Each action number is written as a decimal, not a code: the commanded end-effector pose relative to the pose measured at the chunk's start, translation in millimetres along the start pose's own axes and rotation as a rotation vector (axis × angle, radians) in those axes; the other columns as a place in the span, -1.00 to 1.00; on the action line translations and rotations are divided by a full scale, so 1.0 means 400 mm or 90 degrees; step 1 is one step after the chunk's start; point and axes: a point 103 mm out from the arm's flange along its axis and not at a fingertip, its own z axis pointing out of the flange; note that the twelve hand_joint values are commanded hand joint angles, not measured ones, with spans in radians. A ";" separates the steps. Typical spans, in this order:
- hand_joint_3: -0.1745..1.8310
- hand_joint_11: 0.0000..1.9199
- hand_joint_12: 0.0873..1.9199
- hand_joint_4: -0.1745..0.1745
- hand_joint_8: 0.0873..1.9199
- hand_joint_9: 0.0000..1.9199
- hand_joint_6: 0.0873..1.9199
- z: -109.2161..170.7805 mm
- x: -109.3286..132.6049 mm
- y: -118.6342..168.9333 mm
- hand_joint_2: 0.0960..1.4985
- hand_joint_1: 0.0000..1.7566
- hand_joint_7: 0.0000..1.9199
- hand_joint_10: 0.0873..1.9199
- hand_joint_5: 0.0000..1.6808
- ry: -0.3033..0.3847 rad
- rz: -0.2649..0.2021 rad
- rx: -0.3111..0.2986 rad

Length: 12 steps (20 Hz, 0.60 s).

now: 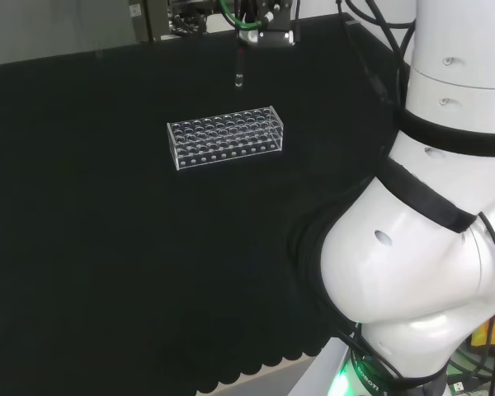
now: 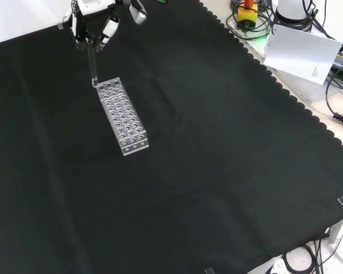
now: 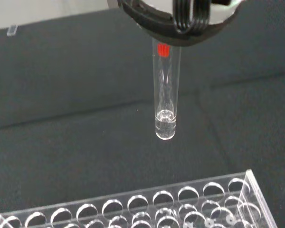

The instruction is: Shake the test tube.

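Observation:
A clear glass test tube [image 3: 166,95] with a red mark near its top hangs upright in the air, pinched by the hand [image 2: 94,23] at its upper end. In the front view the test tube [image 2: 93,67] ends just above the far end of the clear plastic rack [image 2: 122,116]. In the head view the test tube [image 1: 239,68] hangs beyond the rack [image 1: 225,137], under the hand [image 1: 264,25]. The wrist view shows a little clear liquid at the tube's rounded bottom, and the rack's [image 3: 147,211] holes look empty.
Black cloth [image 2: 217,160] covers the bench. The arm's white links [image 1: 429,206] stand at the head view's right. White paper [image 2: 303,54] and cables lie off the cloth's edge in the front view.

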 end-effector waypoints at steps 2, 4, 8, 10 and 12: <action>-0.83 -0.27 0.27 -1.00 -0.18 0.32 -0.78 -0.088 0.001 -0.029 0.26 0.61 0.37 -0.70 0.51 0.007 -0.009 -0.034; -0.83 -0.27 0.27 -1.00 -0.18 0.32 -0.78 -0.101 0.007 -0.038 0.26 0.61 0.37 -0.70 0.51 0.008 -0.013 -0.038; -0.83 -0.27 0.27 -1.00 -0.18 0.32 -0.78 -0.110 0.042 -0.057 0.26 0.61 0.37 -0.70 0.51 0.017 -0.028 -0.042; -0.83 -0.27 0.27 -1.00 -0.18 0.32 -0.78 -0.105 0.077 -0.061 0.26 0.61 0.37 -0.70 0.51 0.023 -0.041 -0.040; -0.83 -0.27 0.27 -1.00 -0.18 0.32 -0.78 -0.110 0.105 -0.074 0.26 0.61 0.37 -0.70 0.51 0.038 -0.057 -0.041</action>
